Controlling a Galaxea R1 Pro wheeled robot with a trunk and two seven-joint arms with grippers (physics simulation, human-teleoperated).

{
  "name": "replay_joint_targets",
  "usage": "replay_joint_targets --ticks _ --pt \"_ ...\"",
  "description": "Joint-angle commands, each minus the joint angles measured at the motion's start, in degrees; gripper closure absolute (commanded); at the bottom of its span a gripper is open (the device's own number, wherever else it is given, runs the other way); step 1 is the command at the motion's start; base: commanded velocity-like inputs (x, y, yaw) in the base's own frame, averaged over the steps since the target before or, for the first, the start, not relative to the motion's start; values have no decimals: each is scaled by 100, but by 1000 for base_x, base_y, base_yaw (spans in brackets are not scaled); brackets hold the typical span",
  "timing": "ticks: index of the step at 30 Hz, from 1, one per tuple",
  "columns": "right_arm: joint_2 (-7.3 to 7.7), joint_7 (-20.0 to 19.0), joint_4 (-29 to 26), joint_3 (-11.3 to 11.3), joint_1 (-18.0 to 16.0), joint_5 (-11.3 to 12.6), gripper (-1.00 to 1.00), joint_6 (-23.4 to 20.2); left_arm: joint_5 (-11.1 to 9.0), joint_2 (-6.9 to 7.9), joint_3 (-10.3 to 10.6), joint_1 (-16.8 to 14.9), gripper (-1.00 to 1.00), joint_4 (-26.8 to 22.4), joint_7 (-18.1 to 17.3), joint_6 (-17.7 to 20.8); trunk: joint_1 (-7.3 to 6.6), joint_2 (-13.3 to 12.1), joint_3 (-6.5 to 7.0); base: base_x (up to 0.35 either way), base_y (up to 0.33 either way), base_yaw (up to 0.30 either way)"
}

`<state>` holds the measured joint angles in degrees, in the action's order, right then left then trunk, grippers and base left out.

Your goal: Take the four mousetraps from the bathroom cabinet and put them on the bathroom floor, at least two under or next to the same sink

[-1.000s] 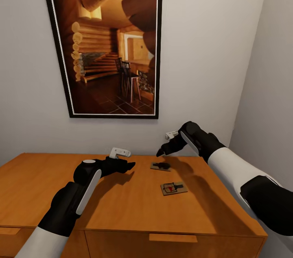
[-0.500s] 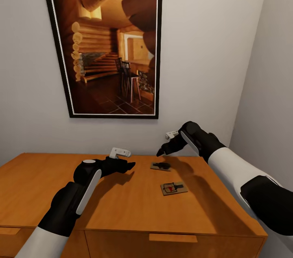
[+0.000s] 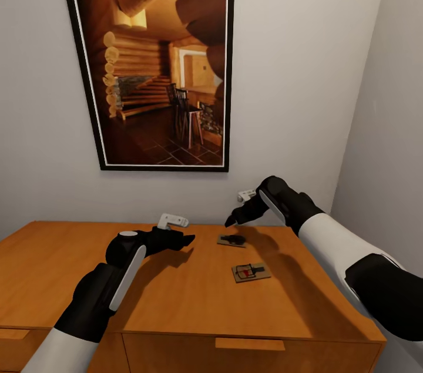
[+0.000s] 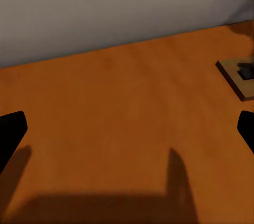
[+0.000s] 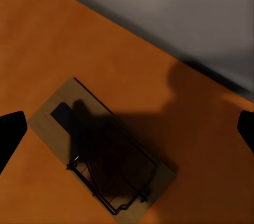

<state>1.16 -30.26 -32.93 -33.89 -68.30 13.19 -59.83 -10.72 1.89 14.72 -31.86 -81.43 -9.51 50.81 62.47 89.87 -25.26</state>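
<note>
Head view: two mousetraps are seen lying flat on the tabletop of the cabinet (image 3: 176, 296), the far mousetrap (image 3: 232, 240) in shadow just below the right claw (image 3: 232, 219), the near mousetrap (image 3: 251, 272) a little closer to the front edge. The right claw hangs above the far trap, fingers spread wide in the right wrist view, nothing held. The left claw (image 3: 183, 239) hovers over bare wood beside it, fingers likewise apart and empty. The step in hand is judged to be the pick-up of the far trap; a straight descent and a closing across its narrow width would be called for. In the right wrist view that trap's (image 5: 100, 152) long axis lies on a diagonal; in the head view it lies roughly parallel to the back wall
</note>
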Motion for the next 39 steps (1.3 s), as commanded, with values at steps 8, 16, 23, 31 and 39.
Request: replay_joint_targets --ticks 8,16,23,31,39 --pt "30 9 -21 -33 -8 30 -100 -17 -18 4 5 -12 -100 -9 9 25 0 4 -7 0 0 0" --pt "48 -7 -65 -37 -8 27 -100 -17 -18 4 5 -12 -100 -5 10 25 0 4 -7 0 0 0" --pt "54 -19 -72 -27 -8 30 -100 -17 -18 4 5 -13 -100 -4 8 25 0 4 -7 0 0 0" --pt "42 10 -73 -28 -8 27 -100 -17 -18 4 5 -13 -100 -4 5 25 0 4 -7 0 0 29" --pt "46 -14 -73 -29 -8 33 -100 -17 -18 4 5 -12 -100 -4 5 25 0 4 -7 0 0 210"
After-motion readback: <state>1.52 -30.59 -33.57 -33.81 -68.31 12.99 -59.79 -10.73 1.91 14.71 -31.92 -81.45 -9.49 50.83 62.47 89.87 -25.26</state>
